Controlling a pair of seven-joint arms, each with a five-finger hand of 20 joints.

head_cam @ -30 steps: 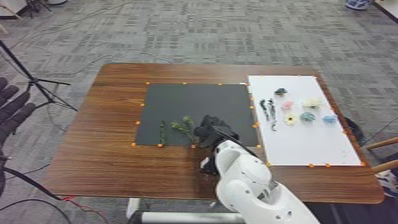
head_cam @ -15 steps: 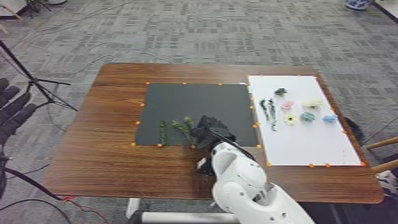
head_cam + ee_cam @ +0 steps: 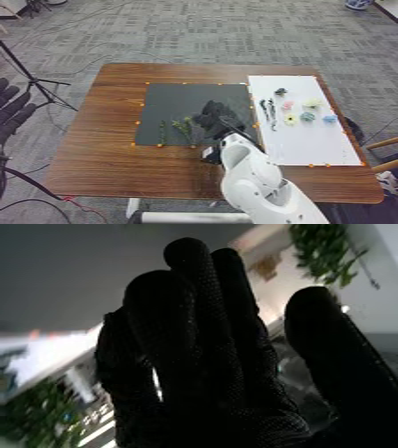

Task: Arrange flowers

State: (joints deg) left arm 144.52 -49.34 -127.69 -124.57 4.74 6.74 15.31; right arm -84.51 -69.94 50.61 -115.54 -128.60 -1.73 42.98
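Right hand (image 3: pixel 213 118)'s at the dark mat (image 3: pixel 191 97), fingers straight, thumb apart, gripping nothing I can see. Dark stems (image 3: pixel 272 114) lie on the white board (image 3: pixel 311 145), roughly three o'clock from it, running twelve-to-six. Probably next, imo.

From the robot's head I look forward and steeply down, far enough back to take in the whole table (image 3: pixel 98 130) and the carpeted floor (image 3: pixel 187 35) beyond it. My other camera sits on the right wrist, very close, facing along the palm past the fingertips. Both views share the right hand (image 3: pixel 213 119); I can't match the wrist view's blurred background to the head view.
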